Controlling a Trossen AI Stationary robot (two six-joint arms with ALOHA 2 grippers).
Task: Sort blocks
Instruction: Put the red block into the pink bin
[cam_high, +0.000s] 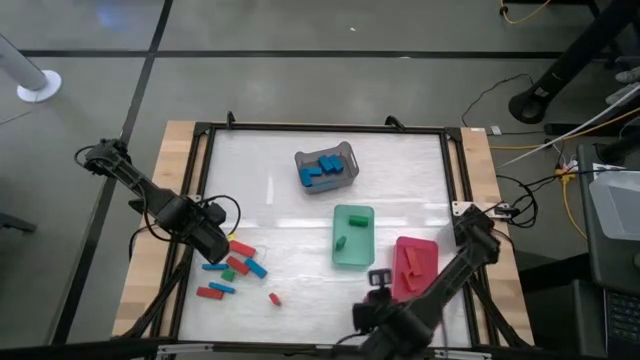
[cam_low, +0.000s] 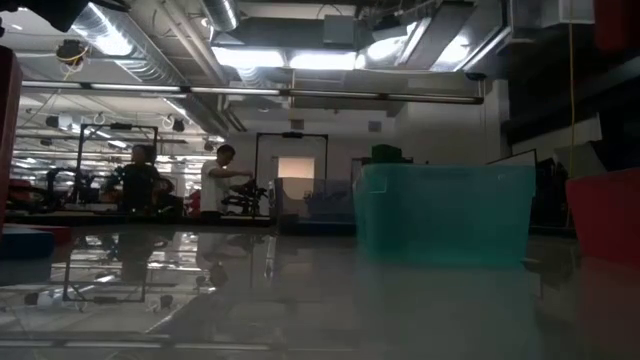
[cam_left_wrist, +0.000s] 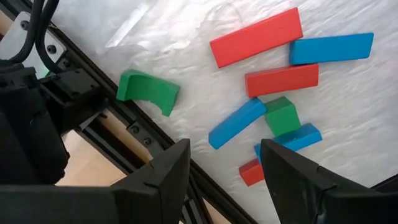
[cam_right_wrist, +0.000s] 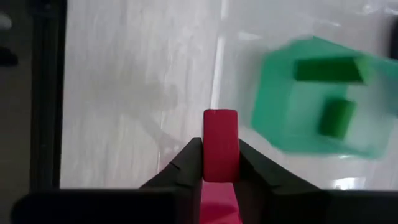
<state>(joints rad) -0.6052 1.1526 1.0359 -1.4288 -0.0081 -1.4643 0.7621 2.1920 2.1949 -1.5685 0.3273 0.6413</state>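
Loose red, blue and green blocks (cam_high: 240, 268) lie flat on the white table at the left; the left wrist view shows them (cam_left_wrist: 283, 79) close up, with a green arched block (cam_left_wrist: 148, 91) lying apart. My left gripper (cam_high: 214, 236) (cam_left_wrist: 224, 180) hangs open above the pile's left edge, holding nothing. My right gripper (cam_high: 378, 282) (cam_right_wrist: 221, 168) is near the table's front edge, between the green tray (cam_high: 352, 236) and the red tray (cam_high: 415, 266), shut on a red block (cam_right_wrist: 221, 140). My right gripper pinches the red block by two opposite sides (cam_right_wrist: 221, 155) between its two fingers. The block's free end juts out past the fingertips. The fingers point steeply down. The block is lifted clear of the table.
A grey basket (cam_high: 326, 168) with blue blocks stands at the back centre. Two green blocks (cam_right_wrist: 329, 93) lie in the green tray. Red pieces lie in the red tray. A black frame (cam_high: 200, 180) borders the table. People stand in the room beyond (cam_low: 215, 180).
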